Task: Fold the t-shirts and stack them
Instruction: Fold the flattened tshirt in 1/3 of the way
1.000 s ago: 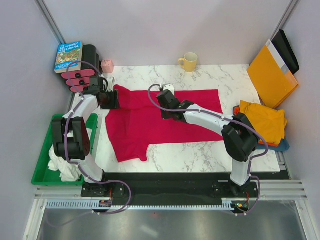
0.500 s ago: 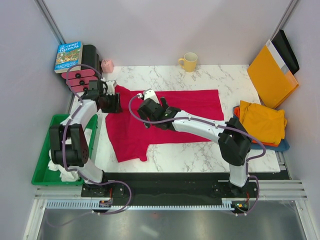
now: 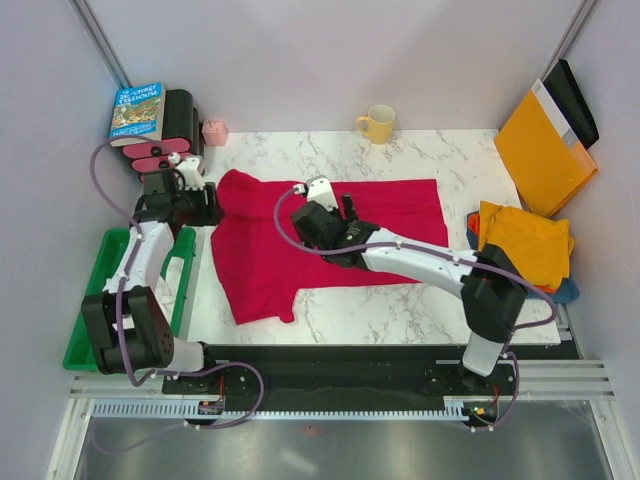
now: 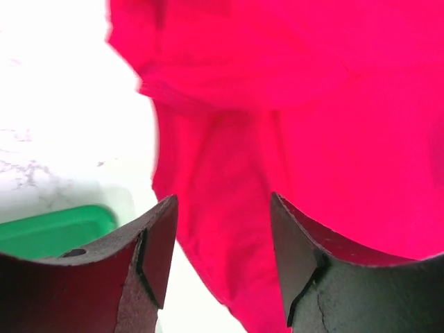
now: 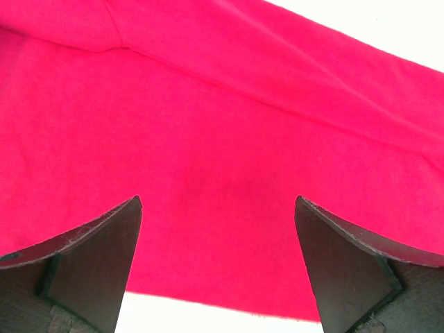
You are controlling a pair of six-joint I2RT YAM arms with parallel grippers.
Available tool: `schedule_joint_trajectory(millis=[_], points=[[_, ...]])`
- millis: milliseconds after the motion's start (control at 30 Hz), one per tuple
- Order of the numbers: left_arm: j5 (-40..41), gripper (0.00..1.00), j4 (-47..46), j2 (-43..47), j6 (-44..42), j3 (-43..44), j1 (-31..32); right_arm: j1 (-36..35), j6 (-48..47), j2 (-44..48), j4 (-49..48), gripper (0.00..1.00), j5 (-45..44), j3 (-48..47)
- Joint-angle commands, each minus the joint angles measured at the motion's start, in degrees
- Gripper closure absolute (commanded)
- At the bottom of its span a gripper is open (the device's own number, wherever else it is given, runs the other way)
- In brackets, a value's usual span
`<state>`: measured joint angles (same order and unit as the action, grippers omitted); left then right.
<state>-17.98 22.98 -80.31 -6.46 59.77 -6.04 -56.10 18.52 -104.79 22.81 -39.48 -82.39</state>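
1. Nearest: the 2 arm bases at the table's near edge. The green bin (image 3: pixel 75 345) sits on the table's left side, w/ the left arm rising along it. The left wrist view catches a corner of the bin (image 4: pixel 55 232) low at left.
2. The marble table (image 3: pixel 420 305) carries the red t-shirt (image 3: pixel 270 255), spread flat over its middle and left part. 1 flap reaches toward the near edge at left, and the long body runs off to the right.
3. The right gripper (image 3: pixel 345 208) is over the shirt's middle, fingers spread wide w/ nothing between them. The right wrist view (image 5: pixel 218 250) shows only smooth red t-shirt (image 5: pixel 208 139) below, w/ bare table (image 5: pixel 388 28) beyond its edge.
4. The left gripper (image 3: pixel 208 205) is at the shirt's far-left edge, by bunched cloth. Its fingers are apart and grip nothing. In the left wrist view (image 4: pixel 222 243) the red t-shirt (image 4: pixel 312 104) lies ahead of the tips – can't tell if they touch it. The table (image 4: pixel 55 104) shows white at left.
5. Right side, well apart from the red shirt, is a folded stack: yellow t-shirt (image 3: pixel 525 240) on top, an orange-red t-shirt (image 3: pixel 525 288) edge under it, blue t-shirt (image 3: pixel 568 291) at the bottom.
6. Farthest – a yellow mug (image 3: pixel 378 123) at the far edge, a small pink object (image 3: pixel 214 131) far left, a book (image 3: pixel 137 110) propped beside it, and an orange envelope (image 3: pixel 540 150) leaning at the far-right corner.
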Motion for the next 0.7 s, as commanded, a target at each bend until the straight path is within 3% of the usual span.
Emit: schedule_joint_trajectory(millis=[0,133,233,267,300,333,467,533,567,600,667], points=[[-9.3,0.37,-14.2,2.2,4.0,-6.1,-8.4,-1.5,5.6,13.4,-5.8,0.02,-2.7,6.8],[-10.8,0.37,-30.5,7.4,4.9,-21.2,-9.3,-4.9,6.4,19.4,-6.4,0.02,-7.3,9.0],[-7.9,0.36,-49.7,8.9,9.4,-31.9,-9.2,-6.7,6.6,22.2,-4.8,0.02,-10.9,9.8],[-7.3,0.34,-58.8,8.2,10.1,-33.9,-8.8,-7.0,6.8,22.6,-4.3,0.02,-11.3,9.9],[-6.5,0.26,-61.3,7.2,10.8,-35.4,-8.3,-7.2,7.7,23.0,-3.7,0.02,-11.6,9.9],[-6.5,0.24,-61.0,5.4,10.9,-35.7,-7.9,-7.5,8.1,23.1,-2.3,0.02,-12.0,9.9],[2.1,0.23,-70.9,6.0,9.2,-41.7,0.1,-8.6,10.0,23.1,0.7,0.02,-13.0,10.1],[7.6,0.01,-83.3,5.7,7.3,-47.7,4.8,-9.5,11.4,23.1,1.9,0.02,-13.4,10.2],[9.9,0.01,-85.3,4.0,6.6,-49.1,5.3,-9.8,11.8,23.1,2.1,0.02,-14.0,10.3],[10.1,0.00,-94.6,1.8,4.4,-50.7,7.3,-10.2,12.2,23.3,2.3,0.02,-14.3,10.6],[10.4,0.00,-100.0,-2.5,3.0,-52.4,9.2,-11.1,13.6,23.5,2.9,0.02,-15.1,10.8]])
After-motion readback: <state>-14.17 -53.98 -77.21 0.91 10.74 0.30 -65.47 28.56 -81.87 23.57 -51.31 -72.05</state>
